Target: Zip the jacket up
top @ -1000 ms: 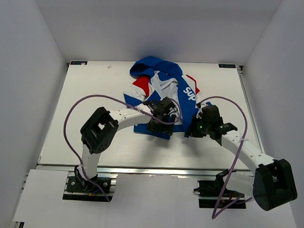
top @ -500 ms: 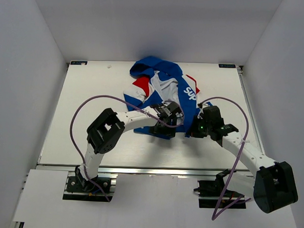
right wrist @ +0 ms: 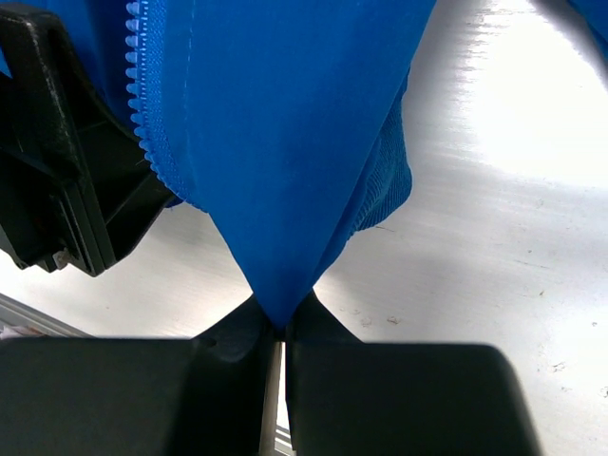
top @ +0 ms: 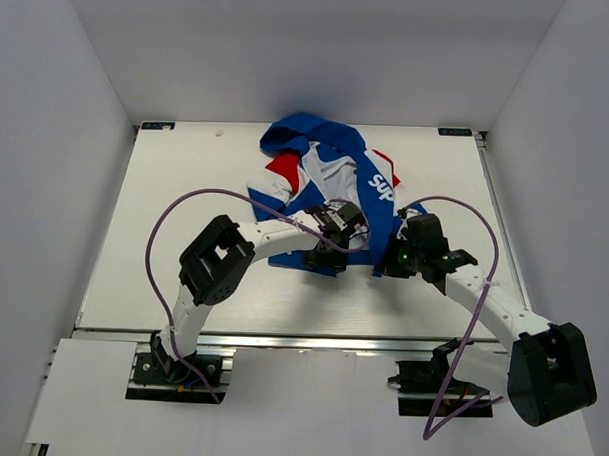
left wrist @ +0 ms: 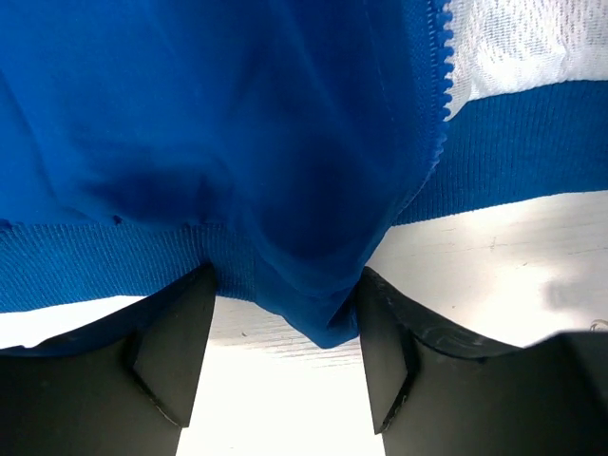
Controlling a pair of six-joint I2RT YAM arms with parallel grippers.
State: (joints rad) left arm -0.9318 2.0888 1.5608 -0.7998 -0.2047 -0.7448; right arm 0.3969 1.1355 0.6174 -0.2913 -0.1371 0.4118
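Observation:
The blue jacket (top: 331,179) lies open on the table, white lining up, red and white shoulder panels at the left. My left gripper (top: 337,221) is at its lower hem. In the left wrist view its jaws stand apart with a bunched corner of the blue jacket (left wrist: 304,190) between the left gripper (left wrist: 285,351) fingers, brushing both; blue zipper teeth (left wrist: 443,85) run up on the right. My right gripper (top: 391,259) is shut on the other front panel's bottom corner; the jacket (right wrist: 285,142) pulls to a point in the right gripper (right wrist: 282,328), zipper teeth (right wrist: 152,133) at left.
The white table (top: 186,184) has side rails and a metal front edge (top: 311,340). Purple cables loop over both arms. White walls close in the back and the sides. The left arm's black body (right wrist: 57,171) sits close beside the right gripper's grip.
My left gripper has dipped and turned slightly at the jacket's lower hem, and its jaws have narrowed around the fabric corner. The right gripper has kept its hold and barely moved.

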